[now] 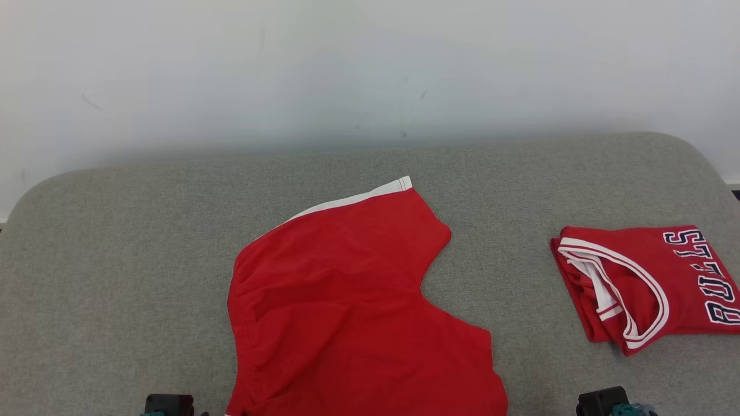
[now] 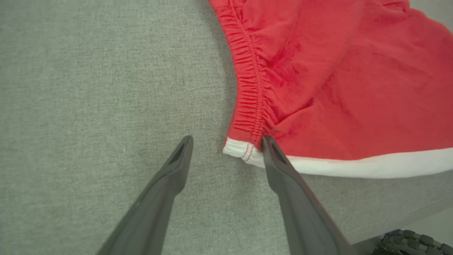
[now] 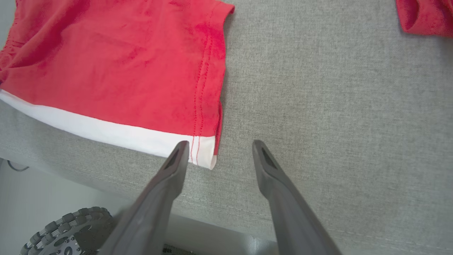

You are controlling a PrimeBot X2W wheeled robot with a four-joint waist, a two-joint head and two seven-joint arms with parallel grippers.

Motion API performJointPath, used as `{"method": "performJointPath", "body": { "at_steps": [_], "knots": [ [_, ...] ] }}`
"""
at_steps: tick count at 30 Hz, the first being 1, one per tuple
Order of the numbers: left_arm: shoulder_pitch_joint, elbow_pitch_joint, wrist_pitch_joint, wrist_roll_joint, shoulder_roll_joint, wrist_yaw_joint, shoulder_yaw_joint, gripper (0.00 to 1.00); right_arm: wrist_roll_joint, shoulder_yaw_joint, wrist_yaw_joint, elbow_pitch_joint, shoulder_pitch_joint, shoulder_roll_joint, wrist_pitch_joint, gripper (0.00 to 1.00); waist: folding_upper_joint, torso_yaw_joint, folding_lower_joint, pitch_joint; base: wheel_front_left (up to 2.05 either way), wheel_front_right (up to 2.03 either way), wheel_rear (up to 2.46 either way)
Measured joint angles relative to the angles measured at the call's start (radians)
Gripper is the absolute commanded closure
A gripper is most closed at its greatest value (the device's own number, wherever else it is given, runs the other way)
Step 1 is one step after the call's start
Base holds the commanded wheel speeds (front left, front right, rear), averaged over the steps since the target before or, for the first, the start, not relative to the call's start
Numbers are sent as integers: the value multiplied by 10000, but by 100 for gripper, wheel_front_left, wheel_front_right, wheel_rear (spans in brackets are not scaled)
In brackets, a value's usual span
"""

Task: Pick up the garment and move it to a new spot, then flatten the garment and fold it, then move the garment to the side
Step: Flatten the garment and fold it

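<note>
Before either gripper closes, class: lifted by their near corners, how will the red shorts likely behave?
Probably floppy: the red shorts lie creased, so the middle should sag between held corners. Likely light, since the cloth looks thin. The gathered elastic waistband may bunch, and pushing would likely wrinkle them on the grey textile surface rather than slide them.

Grey fabric surface (image 1: pixel 115 242), red shorts (image 1: pixel 347 289) spread centrally, folded jersey (image 1: pixel 647 283) right

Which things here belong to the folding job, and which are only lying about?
Job: red shorts, spread in the middle; left gripper and right gripper, both open at their near corners.
Lying about: folded red jersey, at the right.
</note>
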Motion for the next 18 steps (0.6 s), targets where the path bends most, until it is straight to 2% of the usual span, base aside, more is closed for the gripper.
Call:
{"method": "performJointPath", "body": {
  "at_steps": [4,5,7,10,12,18],
  "knots": [
    [-4,19,121,-27,-15,-56,-31,0,88,65,-92,90,-14,84,326,13,0,33,0,14,0,0,0],
    [-7,27,134,-100,-17,-94,-38,0,92,84,-92,125,-19,94,410,18,0,45,0,17,0,0,0],
    [-14,52,182,-219,-33,-98,-65,0,105,125,-127,171,-31,138,552,21,0,70,0,27,0,0,0],
    [-22,75,222,-270,-54,-180,-81,0,163,146,-205,245,-85,226,686,35,0,101,0,58,0,0,0],
    [-28,75,293,-290,-61,-180,-75,0,163,173,-259,326,-230,286,767,48,0,109,0,120,0,0,0],
    [-270,136,313,-309,-92,-259,-73,0,136,336,-353,606,-624,456,1032,53,0,148,0,302,0,0,0]
  ]
}}
